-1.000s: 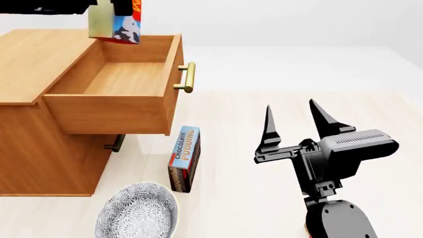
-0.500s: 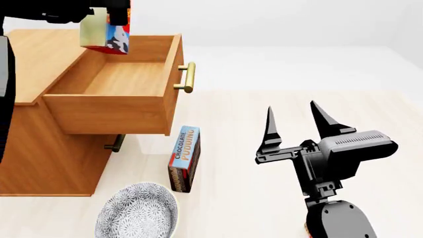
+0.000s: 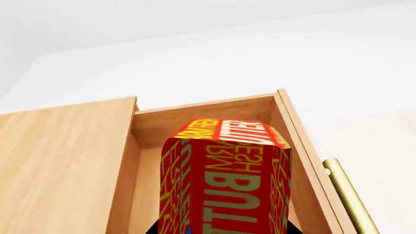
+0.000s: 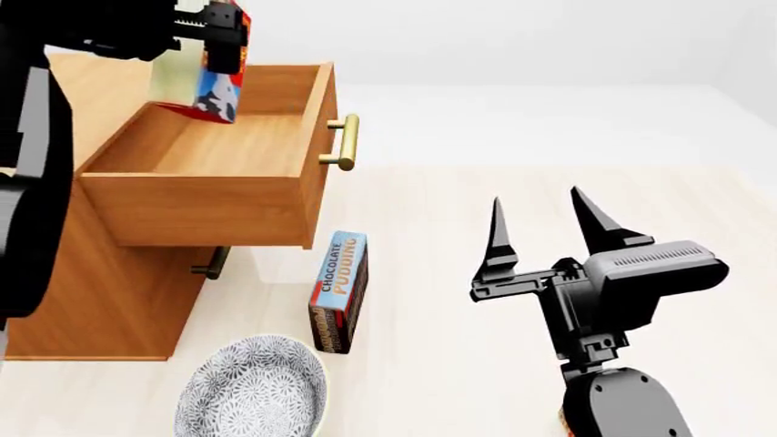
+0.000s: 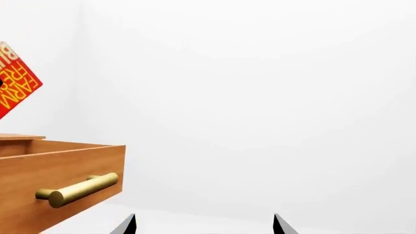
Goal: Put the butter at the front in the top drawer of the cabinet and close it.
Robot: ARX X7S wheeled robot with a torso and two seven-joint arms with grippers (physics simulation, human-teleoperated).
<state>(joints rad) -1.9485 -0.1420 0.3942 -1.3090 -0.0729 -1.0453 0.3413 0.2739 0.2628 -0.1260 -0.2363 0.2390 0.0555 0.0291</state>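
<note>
While the left hand (image 4: 216, 35) stays clamped on the butter (image 4: 215, 71), the carton hangs tilted over the back of the open top drawer (image 4: 231, 146), at about eleven o'clock in the head view. Released from this height and angle, it could land askew or lean on the rear wall, and a standing carton might catch the cabinet (image 4: 97, 273) frame when the brass handle (image 4: 348, 142) is pushed. At four o'clock, the right hand (image 4: 541, 220) waits, fingers apart and empty.
</note>
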